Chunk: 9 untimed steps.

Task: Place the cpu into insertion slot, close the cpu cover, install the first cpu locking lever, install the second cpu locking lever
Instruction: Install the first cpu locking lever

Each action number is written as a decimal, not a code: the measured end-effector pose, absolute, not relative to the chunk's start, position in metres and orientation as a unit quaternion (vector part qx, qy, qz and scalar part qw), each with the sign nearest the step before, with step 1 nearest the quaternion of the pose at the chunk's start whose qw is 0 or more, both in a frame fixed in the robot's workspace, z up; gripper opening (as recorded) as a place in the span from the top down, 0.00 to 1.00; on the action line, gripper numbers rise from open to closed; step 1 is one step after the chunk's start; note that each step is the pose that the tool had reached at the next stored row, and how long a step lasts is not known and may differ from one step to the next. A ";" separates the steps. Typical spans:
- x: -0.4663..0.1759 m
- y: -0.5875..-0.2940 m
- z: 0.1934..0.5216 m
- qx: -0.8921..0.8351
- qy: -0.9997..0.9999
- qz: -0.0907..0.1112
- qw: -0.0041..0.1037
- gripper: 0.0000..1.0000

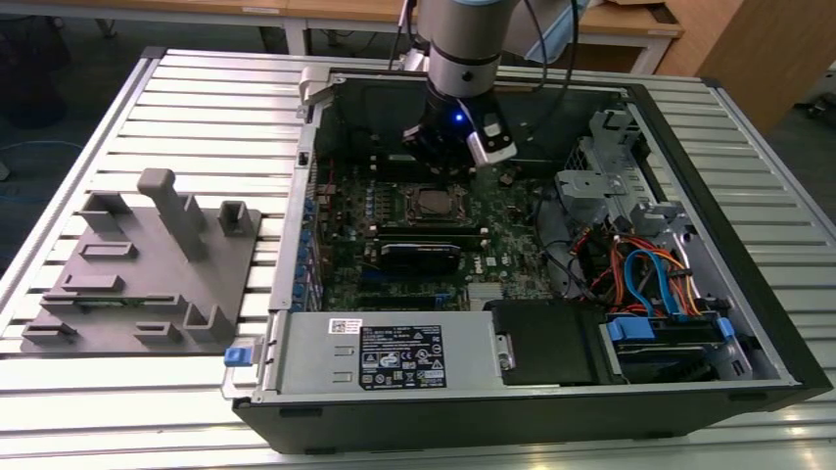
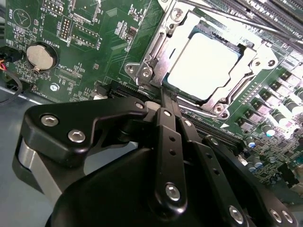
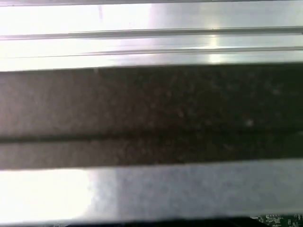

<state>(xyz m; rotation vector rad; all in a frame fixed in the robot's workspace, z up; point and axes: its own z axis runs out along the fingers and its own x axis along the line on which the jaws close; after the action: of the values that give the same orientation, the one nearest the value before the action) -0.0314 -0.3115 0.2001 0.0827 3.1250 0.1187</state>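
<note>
In the second wrist view the cpu [image 2: 206,64], a flat square with a bright grey top, lies in the insertion slot [image 2: 143,72] on the green board. The silvery cpu cover [image 2: 176,34] lies down around it, its window framing the chip. A thin lever rod [image 2: 227,16] runs along the socket's side. My black gripper [image 2: 165,94] is shut with nothing between its fingers, and its tips rest at the socket's edge near one corner. In the exterior view the gripper [image 1: 451,157] hangs just behind the socket [image 1: 433,202] inside the open computer case.
A coin battery [image 2: 40,54] sits on the board near the gripper. The grey labelled power-supply box [image 1: 379,352] stands at the case's front. Coloured cables [image 1: 640,274] and a drive cage [image 1: 594,186] fill the exterior view's right. A grey fixture plate [image 1: 144,264] lies on the slatted table.
</note>
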 end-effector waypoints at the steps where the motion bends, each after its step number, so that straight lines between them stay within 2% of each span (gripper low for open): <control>1: -0.031 -0.311 0.200 0.026 0.999 0.037 0.007 0.90; 9: -0.030 -0.311 0.197 0.027 0.999 0.033 0.007 0.90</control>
<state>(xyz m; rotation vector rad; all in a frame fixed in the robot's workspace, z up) -0.0303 -0.3115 0.1973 0.0829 3.1254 0.1031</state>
